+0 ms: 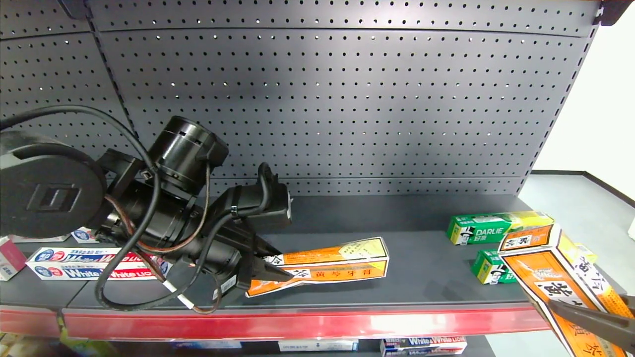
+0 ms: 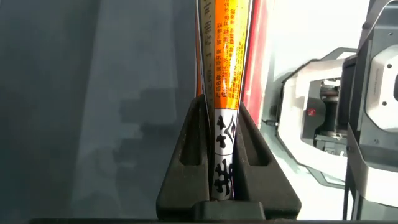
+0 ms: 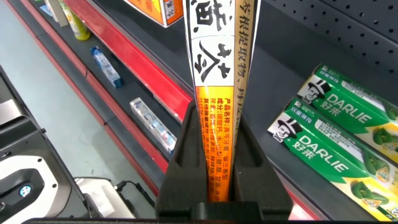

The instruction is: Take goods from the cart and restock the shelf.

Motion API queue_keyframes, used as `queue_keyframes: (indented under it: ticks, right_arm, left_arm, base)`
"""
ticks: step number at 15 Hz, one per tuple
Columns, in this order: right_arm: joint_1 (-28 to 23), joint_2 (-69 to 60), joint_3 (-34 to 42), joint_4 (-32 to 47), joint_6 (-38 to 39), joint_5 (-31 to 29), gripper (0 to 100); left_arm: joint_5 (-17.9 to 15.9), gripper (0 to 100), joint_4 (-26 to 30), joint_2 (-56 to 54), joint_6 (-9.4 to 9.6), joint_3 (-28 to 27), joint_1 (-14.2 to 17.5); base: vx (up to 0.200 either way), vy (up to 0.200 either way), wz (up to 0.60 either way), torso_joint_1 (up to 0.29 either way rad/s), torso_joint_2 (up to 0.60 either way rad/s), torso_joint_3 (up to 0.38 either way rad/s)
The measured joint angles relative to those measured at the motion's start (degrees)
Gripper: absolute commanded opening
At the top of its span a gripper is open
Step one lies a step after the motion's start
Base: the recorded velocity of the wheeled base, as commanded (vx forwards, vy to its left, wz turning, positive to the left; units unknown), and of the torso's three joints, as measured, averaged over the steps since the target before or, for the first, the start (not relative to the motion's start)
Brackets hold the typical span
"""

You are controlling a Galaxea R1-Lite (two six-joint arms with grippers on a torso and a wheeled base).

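Note:
An orange toothpaste box (image 1: 322, 265) lies on the dark shelf (image 1: 426, 267) near its front, and my left gripper (image 1: 270, 260) is shut on its left end. The left wrist view has the same orange box (image 2: 225, 62) pinched between the black fingers (image 2: 186, 155). At the lower right, my right gripper (image 1: 590, 312) is shut on a second orange toothpaste box (image 1: 555, 277), held at an angle over the shelf's right front corner. In the right wrist view this box (image 3: 217, 74) runs up from between the fingers (image 3: 180, 162).
Two green toothpaste boxes (image 1: 496, 227) (image 3: 336, 137) lie at the shelf's right end. A white and red toothpaste box (image 1: 89, 264) lies at the left. A red strip (image 1: 297, 322) edges the shelf front, with more goods on the shelf below (image 1: 421, 344). The pegboard back wall (image 1: 322, 109) rises behind.

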Motion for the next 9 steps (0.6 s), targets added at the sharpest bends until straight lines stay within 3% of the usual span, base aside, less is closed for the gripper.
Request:
queue_keyframes:
  ticks: [4, 9]
  right_arm:
    - [0.74, 0.27, -0.17, 0.0, 0.0, 0.02, 0]
    - [1.49, 0.33, 0.02, -0.02, -0.02, 0.0, 0]
  left_arm:
    - [-0.07, 0, 0.0, 4.11, 0.22, -3.85, 0.12]
    - [-0.16, 0, 0.22, 7.94, 2.24, -5.45, 0.37]
  base:
    - [0.0, 0.0, 0.0, 0.0, 0.0, 0.0]
    - [0.0, 0.0, 0.0, 0.0, 0.0, 0.0]
